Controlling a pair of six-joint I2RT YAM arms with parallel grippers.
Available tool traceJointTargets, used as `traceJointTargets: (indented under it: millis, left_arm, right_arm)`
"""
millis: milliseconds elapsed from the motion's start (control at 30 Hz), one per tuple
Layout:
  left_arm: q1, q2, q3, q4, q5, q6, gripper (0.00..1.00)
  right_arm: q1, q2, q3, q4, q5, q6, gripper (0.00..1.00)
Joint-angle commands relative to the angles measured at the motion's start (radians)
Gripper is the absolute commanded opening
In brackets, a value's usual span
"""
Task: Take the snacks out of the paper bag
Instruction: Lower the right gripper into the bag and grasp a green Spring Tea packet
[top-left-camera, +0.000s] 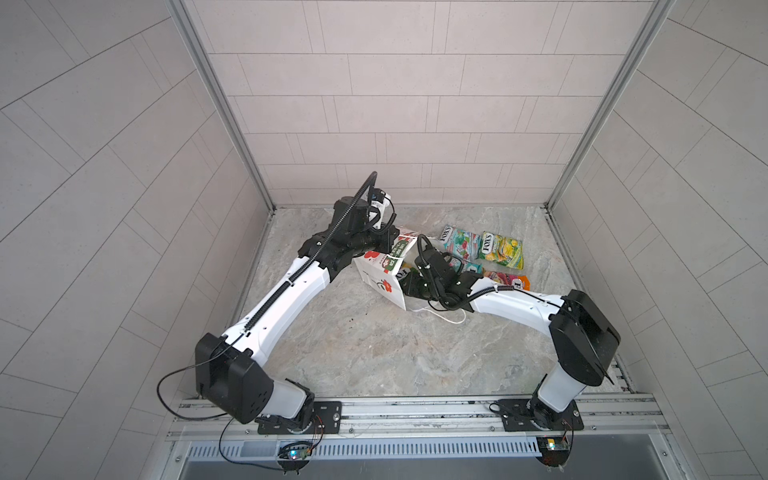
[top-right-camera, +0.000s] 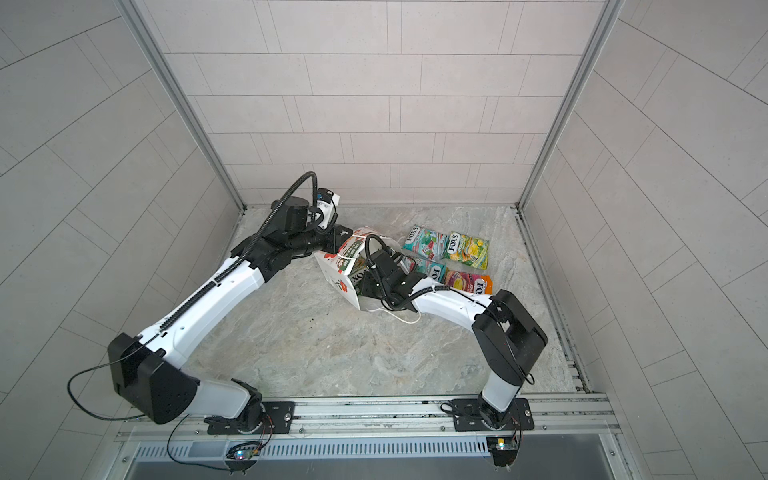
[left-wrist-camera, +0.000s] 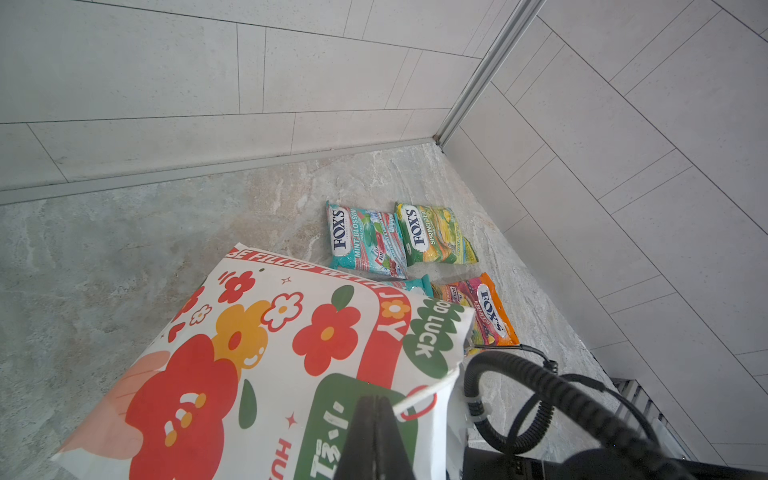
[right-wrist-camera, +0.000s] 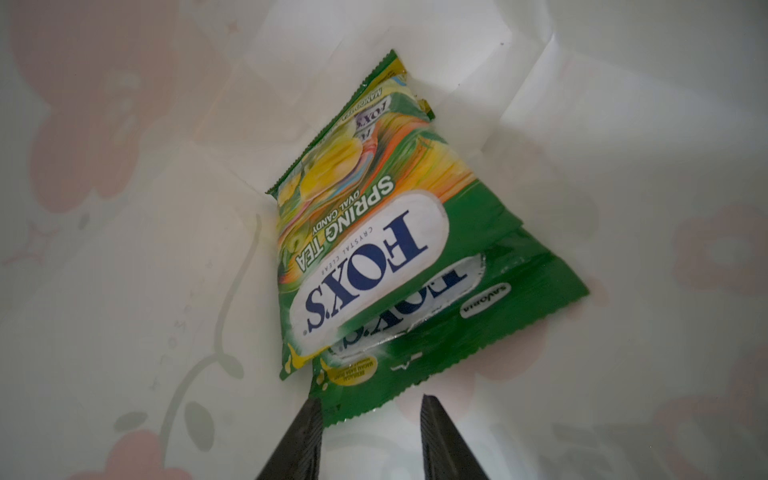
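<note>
The paper bag (top-left-camera: 380, 276) (top-right-camera: 337, 276) lies tipped over, its mouth facing right. My left gripper (left-wrist-camera: 376, 402) is shut on the bag's upper rim (left-wrist-camera: 249, 353), beside a white cord handle (left-wrist-camera: 419, 395). My right gripper (right-wrist-camera: 370, 401) is inside the bag, open. Two green-yellow snacks lie overlapped before it: the upper one (right-wrist-camera: 361, 232) and the lower one (right-wrist-camera: 436, 332), whose corner lies between the fingertips. Outside the bag, to its right, lie a teal packet (top-left-camera: 459, 243) (left-wrist-camera: 365, 241), a green-yellow one (top-left-camera: 500, 249) (left-wrist-camera: 432, 237), an orange-red one (top-left-camera: 505, 279) (left-wrist-camera: 478, 307) and a half-hidden teal one (left-wrist-camera: 411, 284).
The bag's other cord handle (top-left-camera: 449, 318) trails on the marble table (top-left-camera: 374, 353) under my right arm. Tiled walls close in the back and both sides. A metal rail (top-left-camera: 415, 411) runs along the front edge. A black cable (left-wrist-camera: 540, 382) loops near the bag's mouth.
</note>
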Motion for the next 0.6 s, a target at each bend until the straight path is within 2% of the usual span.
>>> traceJointTargets:
  millis: [0, 567]
  left_arm:
    - [0.001, -0.022, -0.002, 0.013, -0.005, 0.0, 0.0]
    - [0.001, -0.024, 0.0, 0.013, -0.001, -0.003, 0.0]
  right_arm:
    - [0.007, 0.017, 0.017, 0.046, 0.047, 0.08, 0.41]
    - [-0.007, 0.093, 0.046, 0.078, 0.177, 0.166, 0.42]
